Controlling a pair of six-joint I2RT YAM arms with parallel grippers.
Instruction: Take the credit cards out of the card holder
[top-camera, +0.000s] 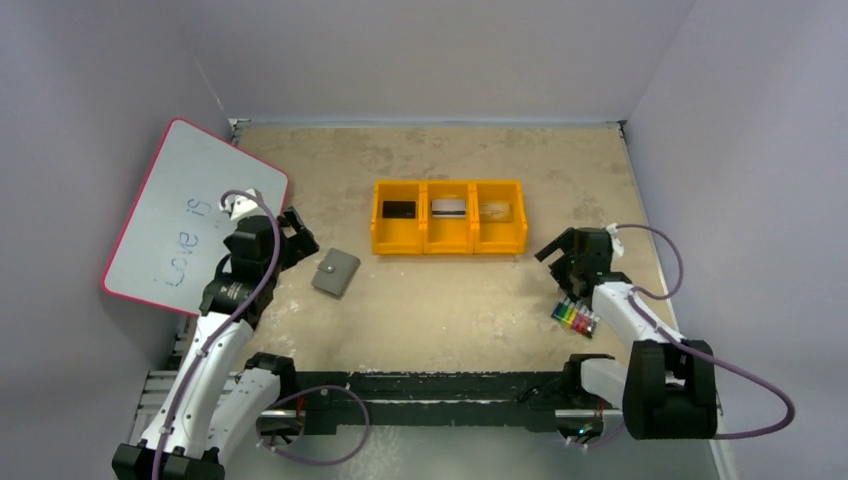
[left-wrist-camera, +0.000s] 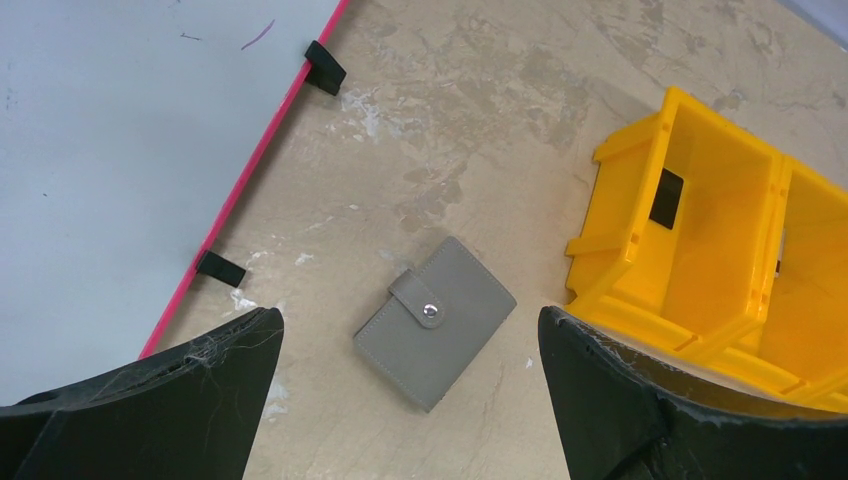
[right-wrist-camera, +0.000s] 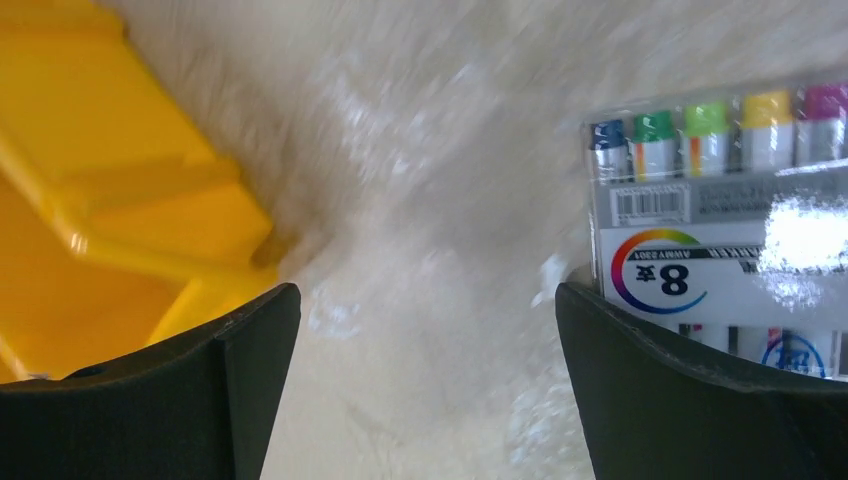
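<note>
While left gripper (top-camera: 303, 238) and right gripper (top-camera: 556, 262) gape released, snapped-shut card holder (top-camera: 335, 272) lies left of yellow bin tray (top-camera: 448, 246), whiteboard (top-camera: 170, 215) further left, crayon pack (top-camera: 575, 317) right, credit cards (top-camera: 449, 208) inside.

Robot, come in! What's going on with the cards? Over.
Left fingers open, right fingers open, both empty. Card holder snapped shut on table, below left fingers. Cards sit in yellow bin, one per slot. Nothing blocking.

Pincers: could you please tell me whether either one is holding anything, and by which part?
Nothing is held. The left pincer and right pincer are both open and empty; the card holder lies untouched.
</note>
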